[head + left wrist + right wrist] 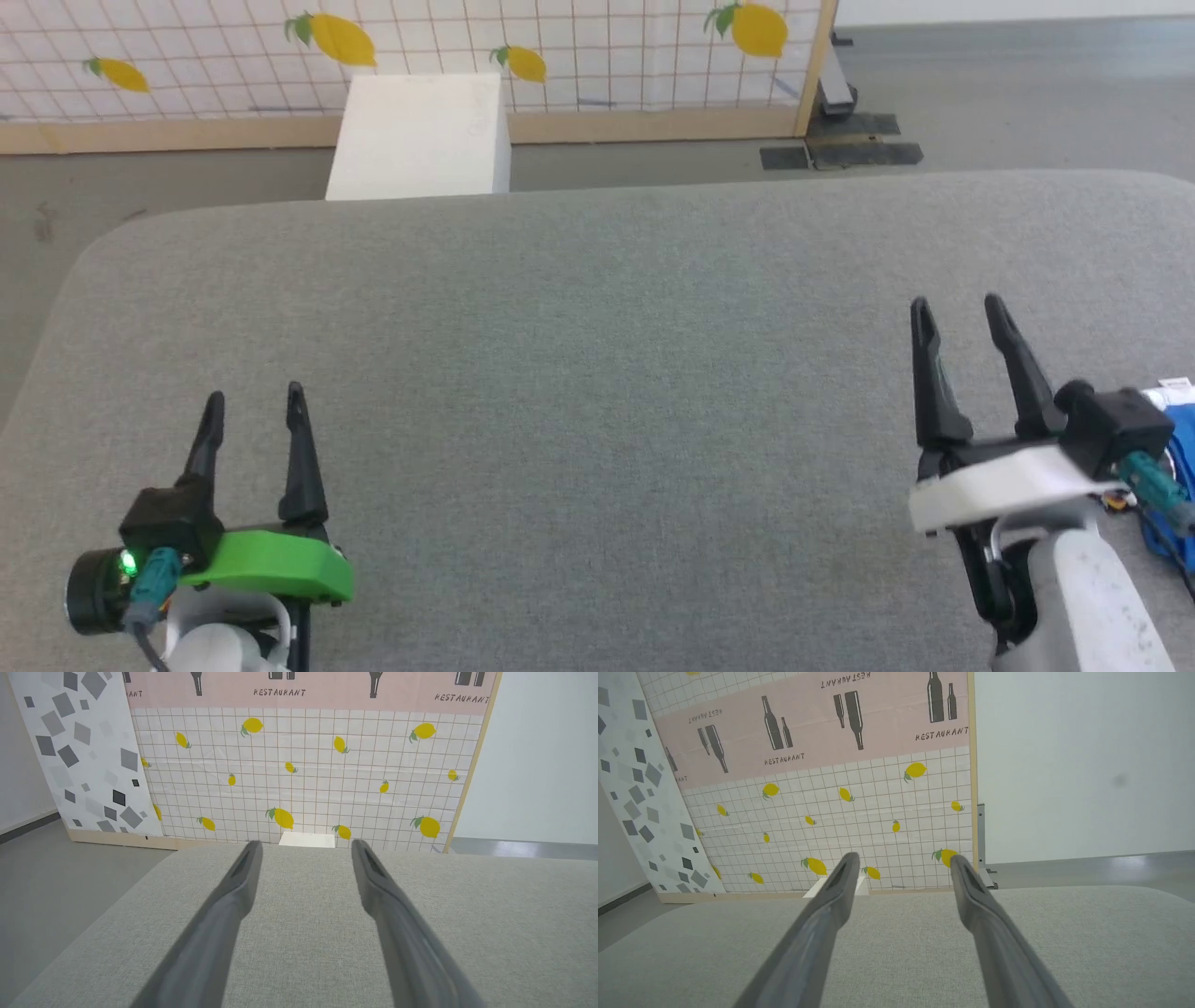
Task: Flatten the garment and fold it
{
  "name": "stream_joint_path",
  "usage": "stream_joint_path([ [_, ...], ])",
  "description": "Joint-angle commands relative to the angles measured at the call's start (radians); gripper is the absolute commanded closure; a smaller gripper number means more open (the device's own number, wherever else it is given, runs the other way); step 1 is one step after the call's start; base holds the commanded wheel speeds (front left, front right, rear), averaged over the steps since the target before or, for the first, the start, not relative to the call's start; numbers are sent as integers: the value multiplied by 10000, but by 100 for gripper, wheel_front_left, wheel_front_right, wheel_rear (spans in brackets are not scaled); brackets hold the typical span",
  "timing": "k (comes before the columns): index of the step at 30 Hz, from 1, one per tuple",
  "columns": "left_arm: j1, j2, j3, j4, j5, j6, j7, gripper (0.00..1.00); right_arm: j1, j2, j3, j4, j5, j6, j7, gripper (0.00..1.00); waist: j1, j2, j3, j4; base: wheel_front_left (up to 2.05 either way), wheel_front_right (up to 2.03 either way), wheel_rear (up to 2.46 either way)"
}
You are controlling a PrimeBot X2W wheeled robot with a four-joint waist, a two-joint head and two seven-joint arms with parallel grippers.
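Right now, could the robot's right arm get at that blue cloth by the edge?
Probably yes. The garment lies close beside the right gripper, behind its wrist, with nothing between them, and the jaws stand open. Its fingers point away from it, though, so the arm would need to turn.

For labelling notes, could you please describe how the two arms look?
Both end in two long dark jaws; the left arm has a green mount, black camera, green light and teal plug, the right arm a white mount, black camera, teal plug and pale forearm.
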Motion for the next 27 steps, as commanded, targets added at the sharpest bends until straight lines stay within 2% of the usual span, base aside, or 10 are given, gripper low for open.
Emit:
stream_joint_path([
  [1,-108,-69,-67,117,87,-80,-46,0,271,0,-8,-51,-80,-15,-54,0,1,0,-99,64,0,0,0],
  [12,-10,-381,-374,607,218,-218,-47,0,1618,0,233,-335,-140,-15,-57,0,1,0,-248,111,0,0,0],
  [21,161,-553,-536,847,192,-302,-47,0,1944,1,243,-390,110,-15,-58,0,1,0,-217,48,0,0,0],
  [22,75,-533,-533,847,141,-257,1,100,1838,0,232,-340,55,0,-1,100,1,0,-218,49,0,0,0],
  [27,72,-533,-529,846,137,-251,8,100,1840,0,224,-327,48,0,6,100,1,0,-213,47,0,0,0],
])
